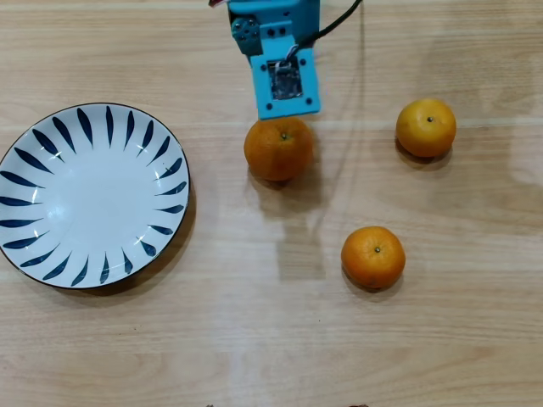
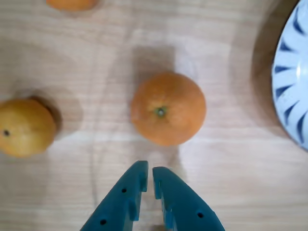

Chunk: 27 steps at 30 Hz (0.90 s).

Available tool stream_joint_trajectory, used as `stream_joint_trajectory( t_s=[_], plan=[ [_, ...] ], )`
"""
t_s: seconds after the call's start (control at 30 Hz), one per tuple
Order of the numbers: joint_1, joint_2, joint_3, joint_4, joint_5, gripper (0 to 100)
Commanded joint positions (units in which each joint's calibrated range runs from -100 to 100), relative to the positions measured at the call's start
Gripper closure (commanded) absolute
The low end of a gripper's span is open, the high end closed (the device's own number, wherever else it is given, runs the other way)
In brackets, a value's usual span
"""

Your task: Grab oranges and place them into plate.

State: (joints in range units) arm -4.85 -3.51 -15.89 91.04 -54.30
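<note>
Showing three round dimpled oranges (image 1: 278,149) (image 1: 426,127) (image 1: 373,257) on wood, all outside one blue-leafed white plate (image 1: 34,246). Gripper (image 2: 148,179) nearly pressed together, pinching nothing.

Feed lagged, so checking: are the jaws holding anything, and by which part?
Nothing. The gripper is nearly shut and empty, short of the nearest orange.

From above, the arm's blue body (image 1: 276,59) covers the gripper and the top edge of the nearest orange (image 1: 278,151). In the wrist view, the plate (image 2: 291,91) runs off the right edge, and the far orange (image 2: 72,4) is cut by the top.
</note>
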Motion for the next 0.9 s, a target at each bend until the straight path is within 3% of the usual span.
stream_joint_trajectory(
  t_s=[0.0, 0.5, 0.87],
  plan=[
    [-1.2, 0.7, -2.8, 1.1, -6.6, 98],
    [-2.9, 1.6, -2.8, 1.1, -7.2, 97],
    [-7.0, 1.7, -2.8, 0.6, -7.2, 50]
  ],
)
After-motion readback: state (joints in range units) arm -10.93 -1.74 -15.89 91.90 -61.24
